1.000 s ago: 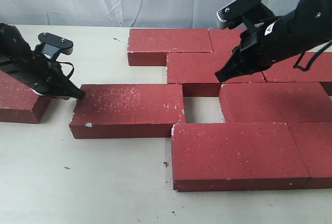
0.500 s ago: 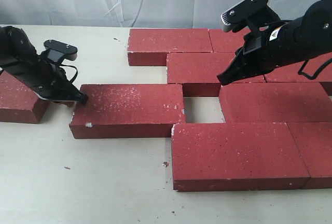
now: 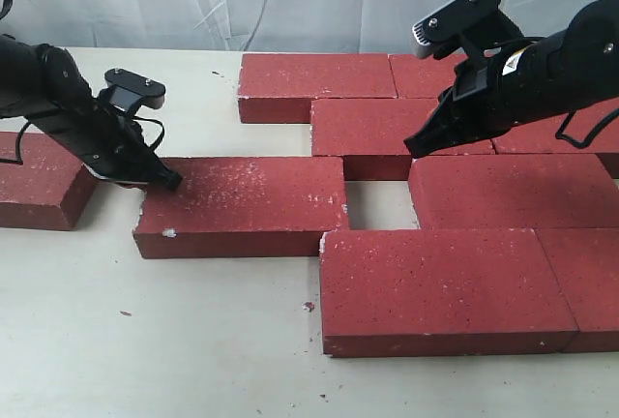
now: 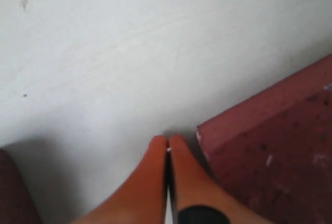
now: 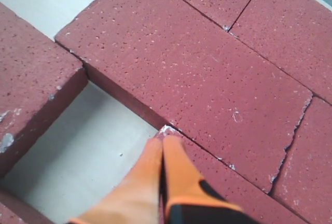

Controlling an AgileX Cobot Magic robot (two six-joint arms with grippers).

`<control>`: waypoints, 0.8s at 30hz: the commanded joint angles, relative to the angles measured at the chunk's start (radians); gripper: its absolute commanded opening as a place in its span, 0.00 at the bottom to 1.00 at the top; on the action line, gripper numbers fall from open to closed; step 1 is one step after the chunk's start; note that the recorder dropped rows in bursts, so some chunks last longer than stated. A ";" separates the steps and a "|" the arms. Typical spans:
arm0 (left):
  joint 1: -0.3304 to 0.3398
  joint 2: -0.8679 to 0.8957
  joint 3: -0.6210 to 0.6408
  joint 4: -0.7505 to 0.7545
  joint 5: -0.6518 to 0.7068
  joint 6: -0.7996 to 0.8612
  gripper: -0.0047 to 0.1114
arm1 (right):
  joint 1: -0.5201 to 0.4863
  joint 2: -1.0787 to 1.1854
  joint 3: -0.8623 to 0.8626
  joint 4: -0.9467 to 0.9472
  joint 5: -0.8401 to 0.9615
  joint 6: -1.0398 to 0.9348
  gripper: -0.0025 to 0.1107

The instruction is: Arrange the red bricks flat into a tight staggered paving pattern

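Closed left tool (image 3: 173,184) sits beside a red brick's (image 3: 247,207) corner.

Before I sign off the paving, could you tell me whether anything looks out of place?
Yes: a bare gap separates the loose brick from its neighbour; another brick sits apart, far left.

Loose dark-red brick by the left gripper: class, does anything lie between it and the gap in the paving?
Nothing visible does. Only bare cream table lies between the loose dark-red rectangular brick and the laid brick beyond the gap. The left gripper sits at its left corner.
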 commanded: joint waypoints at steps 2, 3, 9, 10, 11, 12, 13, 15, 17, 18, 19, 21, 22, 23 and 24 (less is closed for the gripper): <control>-0.038 0.038 0.008 -0.031 0.002 0.000 0.04 | -0.005 -0.008 0.004 0.020 -0.012 0.000 0.01; -0.040 0.045 0.004 -0.031 -0.001 0.000 0.04 | -0.005 -0.008 0.004 0.020 -0.012 0.000 0.01; -0.068 0.088 -0.029 -0.032 0.007 0.000 0.04 | -0.005 -0.006 0.004 0.019 -0.012 0.000 0.01; -0.076 0.090 -0.034 -0.034 0.007 0.000 0.04 | -0.005 -0.006 0.004 0.019 -0.012 0.000 0.01; -0.082 0.089 -0.038 -0.034 0.007 0.000 0.04 | -0.005 -0.006 0.004 0.017 -0.012 0.000 0.01; -0.087 0.089 -0.038 -0.034 0.007 0.000 0.04 | -0.005 -0.006 0.004 0.017 -0.012 0.000 0.01; -0.098 0.089 -0.038 -0.034 0.007 0.000 0.04 | -0.005 -0.006 0.004 0.016 -0.012 0.000 0.01; -0.110 0.090 -0.038 -0.034 0.007 0.000 0.04 | -0.005 -0.006 0.004 0.016 -0.012 0.000 0.01; -0.121 0.090 -0.040 -0.034 -0.006 0.002 0.04 | -0.005 -0.006 0.004 0.016 -0.012 -0.002 0.01; -0.126 0.090 -0.042 -0.036 -0.011 0.002 0.04 | -0.005 -0.006 0.004 0.016 -0.012 -0.002 0.01; -0.128 0.092 -0.042 -0.038 -0.011 0.002 0.04 | -0.005 -0.006 0.004 0.016 -0.012 -0.002 0.01; -0.135 0.092 -0.042 -0.041 -0.013 0.002 0.04 | -0.005 -0.006 0.004 0.016 -0.012 -0.002 0.01; -0.137 0.092 -0.042 -0.038 -0.020 0.002 0.04 | -0.005 -0.006 0.004 0.016 -0.012 -0.002 0.01; -0.140 0.092 -0.042 -0.043 -0.027 0.002 0.04 | -0.005 -0.006 0.004 0.016 -0.012 -0.002 0.01; -0.144 0.096 -0.042 -0.056 -0.035 0.002 0.04 | -0.005 -0.006 0.004 0.016 -0.012 -0.002 0.01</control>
